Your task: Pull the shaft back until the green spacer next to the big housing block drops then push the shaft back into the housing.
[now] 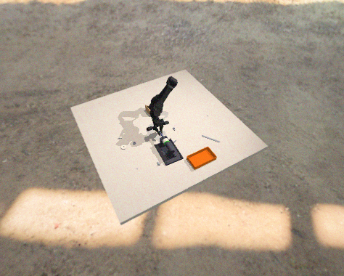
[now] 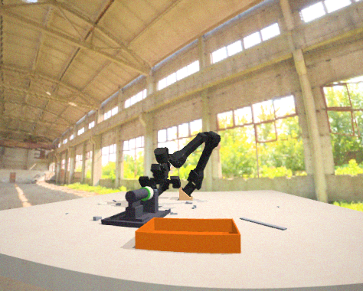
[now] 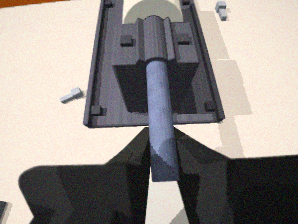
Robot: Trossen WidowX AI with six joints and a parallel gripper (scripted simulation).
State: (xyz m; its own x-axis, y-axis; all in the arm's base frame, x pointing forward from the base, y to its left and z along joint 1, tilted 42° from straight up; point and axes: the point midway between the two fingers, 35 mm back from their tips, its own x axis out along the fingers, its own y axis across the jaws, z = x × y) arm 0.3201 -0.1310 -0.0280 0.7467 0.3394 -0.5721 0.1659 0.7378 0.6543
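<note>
My gripper (image 1: 160,134) (image 3: 158,132) is shut on the blue-grey shaft (image 3: 159,100), near its free end. The shaft runs straight into the slotted support block (image 3: 129,57) (image 2: 155,203) on the dark base plate (image 1: 179,157) (image 2: 112,221). Beyond that block, the green spacer (image 2: 145,193) (image 1: 166,141) is still up in line with the shaft, against the dark cylindrical housing (image 2: 134,196). A white spacer (image 2: 151,192) (image 1: 165,139) sits between the green one and the support block. It shows as a pale disc (image 3: 152,8) in the wrist view. The shaft inside the spacers is hidden.
An orange tray (image 1: 194,167) (image 2: 187,243) stands beside the base plate. A thin grey rod (image 1: 210,138) (image 2: 263,223) lies farther right. Small bolts (image 3: 72,95) (image 3: 221,10) lie on both sides of the plate. A pale ring (image 1: 123,147) and a dark nut (image 1: 134,143) lie to the left.
</note>
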